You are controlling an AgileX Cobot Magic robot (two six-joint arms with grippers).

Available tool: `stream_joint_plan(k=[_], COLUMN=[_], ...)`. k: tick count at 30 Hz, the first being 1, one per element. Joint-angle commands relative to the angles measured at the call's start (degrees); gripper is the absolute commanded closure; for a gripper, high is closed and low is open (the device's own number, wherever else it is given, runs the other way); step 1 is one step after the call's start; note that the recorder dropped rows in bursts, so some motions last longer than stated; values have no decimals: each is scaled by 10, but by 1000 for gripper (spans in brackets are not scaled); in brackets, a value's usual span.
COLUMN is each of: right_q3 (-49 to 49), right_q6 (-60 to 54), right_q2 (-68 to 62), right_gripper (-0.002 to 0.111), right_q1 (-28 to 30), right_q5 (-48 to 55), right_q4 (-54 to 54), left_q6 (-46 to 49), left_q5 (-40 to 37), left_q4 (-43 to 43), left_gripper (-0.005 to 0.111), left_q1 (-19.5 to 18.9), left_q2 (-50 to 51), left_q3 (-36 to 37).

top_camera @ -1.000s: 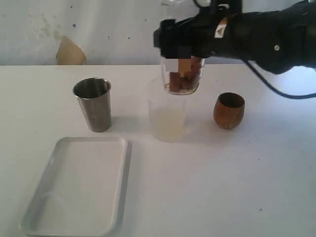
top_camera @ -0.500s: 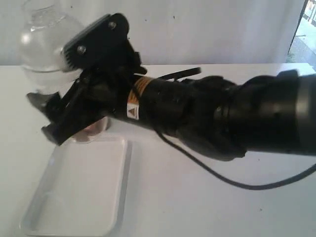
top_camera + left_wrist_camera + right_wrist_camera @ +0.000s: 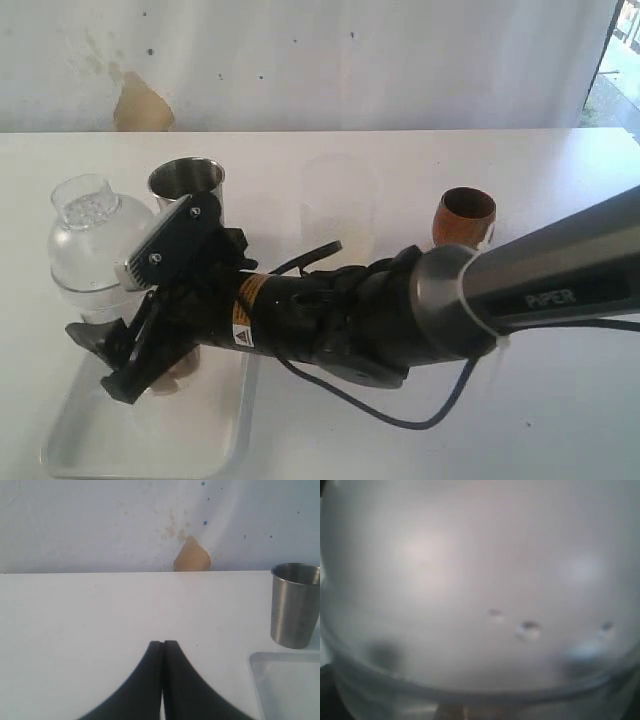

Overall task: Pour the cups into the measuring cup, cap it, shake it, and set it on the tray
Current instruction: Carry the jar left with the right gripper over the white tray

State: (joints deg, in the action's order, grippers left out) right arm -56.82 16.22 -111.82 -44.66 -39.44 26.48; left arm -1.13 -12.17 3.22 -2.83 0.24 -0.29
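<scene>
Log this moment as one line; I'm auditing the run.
right gripper: holding capped measuring cup | place: at tray | left gripper: shut, empty

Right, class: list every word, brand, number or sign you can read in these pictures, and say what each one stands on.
"PiPER": on the grey link of the right arm.
Warning sticker on the black part of that arm near its wrist: orange and white with a small triangle sign, print too small to read.
No other text shows in any view.

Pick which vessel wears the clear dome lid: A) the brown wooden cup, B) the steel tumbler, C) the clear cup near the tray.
C: the dome lid sits on the clear measuring cup; the steel tumbler and wooden cup stand open-topped.
</scene>
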Motion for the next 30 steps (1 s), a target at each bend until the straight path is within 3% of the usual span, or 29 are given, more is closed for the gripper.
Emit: stream_joint_plan(k=[1, 8, 24, 27, 30], right_q3=[-7, -10, -14, -14, -14], right_q6=[-23, -37, -57, -61, -61], right_q2=[-6, -44, -77, -77, -77], right_gripper=[108, 108, 108, 100, 78], right_q1=[2, 2, 2, 2, 2], right_q5=[-48, -230, -172, -162, -160], right_q4=[-41, -67, -101, -96, -83], left_q6=[-1, -1, -1, -1, -1], left_q5=[6, 6, 6, 6, 6], left_q4=[2, 2, 2, 2, 2], left_gripper=[106, 106, 106, 106, 106], left_q1=[1, 1, 1, 1, 1], left_q2=[-2, -2, -2, -2, -2], left_q3=[3, 3, 3, 3, 3])
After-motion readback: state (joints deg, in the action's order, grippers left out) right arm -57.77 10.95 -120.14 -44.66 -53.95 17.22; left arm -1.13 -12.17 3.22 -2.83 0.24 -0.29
